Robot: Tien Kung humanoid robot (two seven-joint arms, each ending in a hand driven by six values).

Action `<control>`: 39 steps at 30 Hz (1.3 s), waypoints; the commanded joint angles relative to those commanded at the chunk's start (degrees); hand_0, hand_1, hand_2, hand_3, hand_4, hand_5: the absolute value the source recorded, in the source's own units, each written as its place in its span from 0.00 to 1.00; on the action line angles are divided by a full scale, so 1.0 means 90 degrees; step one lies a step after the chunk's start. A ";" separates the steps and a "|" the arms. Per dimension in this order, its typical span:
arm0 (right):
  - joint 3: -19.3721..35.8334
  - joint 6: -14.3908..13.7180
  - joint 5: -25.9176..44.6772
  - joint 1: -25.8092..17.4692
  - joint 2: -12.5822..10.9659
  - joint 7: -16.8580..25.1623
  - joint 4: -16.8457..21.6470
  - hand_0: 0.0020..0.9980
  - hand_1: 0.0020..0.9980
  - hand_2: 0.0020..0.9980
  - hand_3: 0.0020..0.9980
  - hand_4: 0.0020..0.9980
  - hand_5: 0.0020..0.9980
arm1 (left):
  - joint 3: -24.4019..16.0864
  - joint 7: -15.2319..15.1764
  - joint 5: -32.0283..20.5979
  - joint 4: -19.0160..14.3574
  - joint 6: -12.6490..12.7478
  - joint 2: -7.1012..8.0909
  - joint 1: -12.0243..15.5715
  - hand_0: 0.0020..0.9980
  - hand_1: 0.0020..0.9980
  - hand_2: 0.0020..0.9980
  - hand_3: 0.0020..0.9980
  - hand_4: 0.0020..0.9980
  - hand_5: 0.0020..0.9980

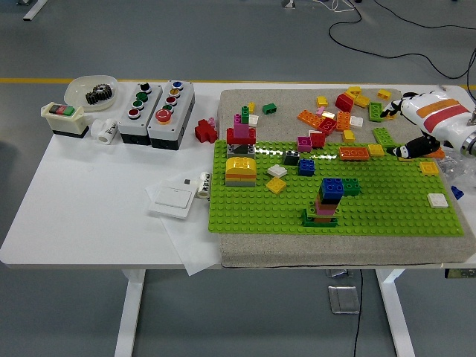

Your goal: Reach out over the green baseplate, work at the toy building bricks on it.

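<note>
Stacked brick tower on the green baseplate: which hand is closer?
Right. The right hand is at the baseplate's far right corner, well up and right of the tower. The left hand is not in view.

One green baseplate, two button boxes, one robot hand.

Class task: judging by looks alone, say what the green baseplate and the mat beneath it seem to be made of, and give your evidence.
Baseplate: likely hard moulded plastic, glossy; a bright glare streak runs across its regular studs. Mat: probably felt or woven fabric, matte; beige, dull, no shine, slightly fuzzy texture, though the view is too coarse to be sure.
</note>
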 joint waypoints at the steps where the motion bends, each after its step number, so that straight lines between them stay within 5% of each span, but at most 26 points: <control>1: -0.0058 0.0041 0.0003 0.0050 0.0030 0.0064 -0.0067 0.72 0.71 0.76 0.83 1.00 0.28 | -0.0006 0.0002 0.0009 0.0000 0.0000 0.0000 0.0000 0.40 0.54 0.65 0.81 0.85 0.93; 10: -0.0699 0.0393 0.0142 0.0441 0.0348 0.0677 -0.0881 0.70 0.69 0.75 0.82 1.00 0.26 | -0.0063 0.0021 0.0102 -0.0006 -0.0003 0.0002 -0.0007 0.40 0.54 0.65 0.81 0.85 0.93; 24: -0.1082 0.0736 0.1035 0.0623 0.0530 0.0944 -0.1521 0.67 0.66 0.72 0.80 1.00 0.25 | -0.0043 -0.0004 0.0087 -0.0015 -0.0018 0.0010 -0.0086 0.40 0.54 0.65 0.80 0.85 0.93; 39: -0.1129 0.0456 0.2005 0.0496 0.0776 0.1038 -0.2178 0.63 0.62 0.69 0.76 1.00 0.29 | -0.0059 -0.0009 0.0136 -0.0032 -0.0013 0.0002 -0.0142 0.40 0.54 0.65 0.80 0.85 0.93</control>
